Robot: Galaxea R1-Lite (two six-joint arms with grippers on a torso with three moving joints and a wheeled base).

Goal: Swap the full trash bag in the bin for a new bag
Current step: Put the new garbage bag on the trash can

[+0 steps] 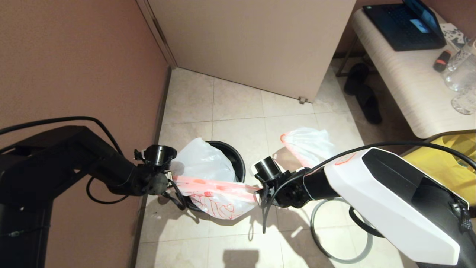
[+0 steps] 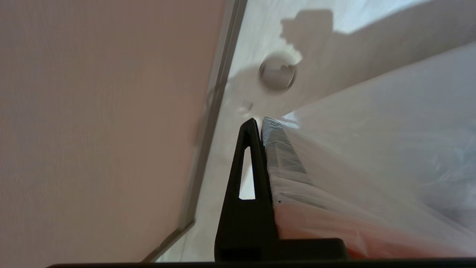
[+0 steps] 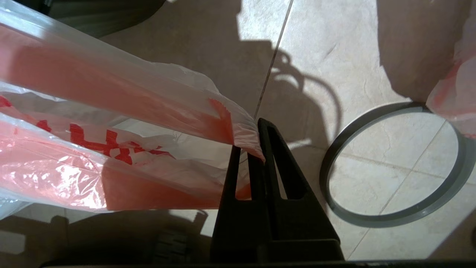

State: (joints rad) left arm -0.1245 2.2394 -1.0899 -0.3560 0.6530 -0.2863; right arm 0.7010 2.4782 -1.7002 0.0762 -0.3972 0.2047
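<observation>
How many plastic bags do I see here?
2. The new bag is stretched over the bin between the left gripper and right gripper. The full trash bag sits on the floor behind the right arm.

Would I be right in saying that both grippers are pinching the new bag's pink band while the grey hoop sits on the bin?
Not quite: the grey hoop lies on the floor, as the head view shows, not on the bin. Left gripper and right gripper do pinch the new bag.
</observation>
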